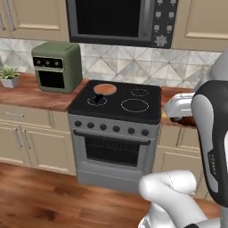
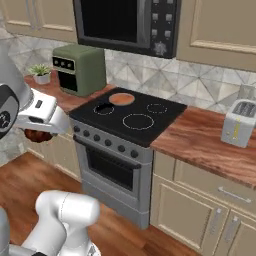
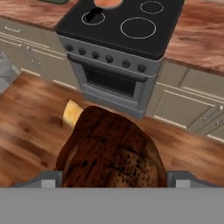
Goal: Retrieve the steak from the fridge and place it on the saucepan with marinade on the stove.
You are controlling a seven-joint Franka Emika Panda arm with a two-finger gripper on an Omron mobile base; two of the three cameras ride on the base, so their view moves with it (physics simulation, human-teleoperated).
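Note:
My gripper (image 3: pixel 113 177) is shut on the steak (image 3: pixel 111 151), a dark red-brown lump with a pale edge that bulges out between the fingers. From the base, the steak (image 2: pixel 38 135) hangs under the white hand, off the front left corner of the stove (image 2: pixel 125 122) and above the floor. In the left base view the steak (image 1: pixel 188 121) sits to the stove's (image 1: pixel 116 107) right. The saucepan (image 1: pixel 105 89) with orange-brown marinade (image 2: pixel 121 98) stands on the rear left burner, black handle toward the front. The fridge is out of view.
A green countertop oven (image 1: pixel 57 67) and a potted plant (image 1: pixel 10 76) stand on the wooden counter left of the stove. A toaster (image 2: pixel 240 122) sits on the counter to the right. A microwave (image 1: pixel 120 20) hangs above the cooktop.

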